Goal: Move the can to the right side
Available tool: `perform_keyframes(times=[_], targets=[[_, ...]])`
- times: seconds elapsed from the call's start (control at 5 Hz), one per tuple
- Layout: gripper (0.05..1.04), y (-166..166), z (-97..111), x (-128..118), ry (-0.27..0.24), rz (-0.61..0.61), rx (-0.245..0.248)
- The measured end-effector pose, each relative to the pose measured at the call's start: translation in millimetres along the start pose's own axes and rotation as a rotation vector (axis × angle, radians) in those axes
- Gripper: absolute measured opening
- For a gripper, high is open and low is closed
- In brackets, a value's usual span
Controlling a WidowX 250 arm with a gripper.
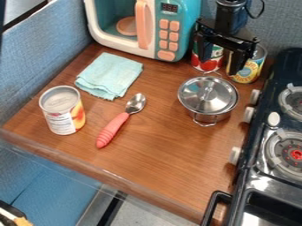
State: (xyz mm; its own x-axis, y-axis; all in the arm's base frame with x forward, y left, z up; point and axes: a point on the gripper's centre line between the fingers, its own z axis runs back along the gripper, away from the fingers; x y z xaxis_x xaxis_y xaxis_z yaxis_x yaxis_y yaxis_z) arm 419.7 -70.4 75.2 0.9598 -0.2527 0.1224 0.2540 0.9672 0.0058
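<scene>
Pretty sure the step here is going over to grab the can [62, 120], and I'm guessing it's the one standing upright well left of the lidded pot [206, 99], nearer the camera. Best bet for the arm is to come down straight over it, one finger each side of the round body, and squeeze gently below the rim. Lift before going sideways, because the spoon [112, 129] lies between can and pot and a low drag would probably knock it. Then lower it upright in front of the pot, toward its right, on the surface [171, 163], without bumping the stove knobs [235, 155] right-front of the pot. The gripper [219, 67] hangs above the pot's far side, fingers [236, 62] spread with nothing between them, so they need no opening first. It should also rise clear of the two other cans [251, 70] just behind the pot before swinging left.

As for looks, it's a squat metal cylinder, silvery round top with a raised rim, and a label that's white print panel on one part and orange-yellow fruit on the side toward the pot. Probably rigid and a bit slick.
</scene>
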Motion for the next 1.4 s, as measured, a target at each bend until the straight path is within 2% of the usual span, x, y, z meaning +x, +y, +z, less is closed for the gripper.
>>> perform_keyframes(times=[0.2,0.4,0.6,0.8,1.0,1.2,1.4], targets=[[1.0,-1,-20,-8,0.043,0.006,-0.004],[1.0,16,-42,-55,0.11,0.018,0.001],[1.0,39,-34,-77,0.089,0.062,0.017],[1.0,39,-37,-95,0.09,0.035,0.012],[1.001,49,-42,-103,0.069,0.024,0.036],[1.0,55,-45,-107,0.07,0.007,0.06],[1.0,74,-54,-128,0.101,0.06,0.087]])
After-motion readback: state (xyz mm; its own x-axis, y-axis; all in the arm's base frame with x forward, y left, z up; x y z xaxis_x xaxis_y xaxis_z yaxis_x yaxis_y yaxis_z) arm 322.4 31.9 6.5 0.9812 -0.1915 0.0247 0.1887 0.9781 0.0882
